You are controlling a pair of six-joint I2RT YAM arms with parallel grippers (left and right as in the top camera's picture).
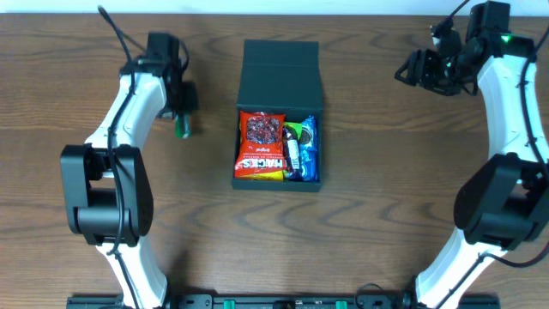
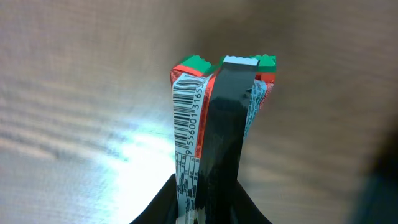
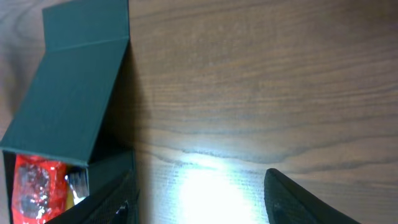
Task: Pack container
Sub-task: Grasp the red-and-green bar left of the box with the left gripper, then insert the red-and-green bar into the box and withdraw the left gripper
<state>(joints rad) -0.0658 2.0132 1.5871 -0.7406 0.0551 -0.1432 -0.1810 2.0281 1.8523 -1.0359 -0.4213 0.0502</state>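
My left gripper (image 2: 214, 87) is clamped on a barcoded packet (image 2: 186, 118), held apart from the container (image 1: 281, 73). Several other packets (image 1: 262, 146) already lie inside. I judge that packing this one and closing up are still to do.

The left claw (image 2: 217, 71) pinches a packet (image 2: 186, 106); the right claw (image 3: 199, 202) gapes wide.

Overhead, facing down, shares container (image 1: 281, 77) with right wrist.
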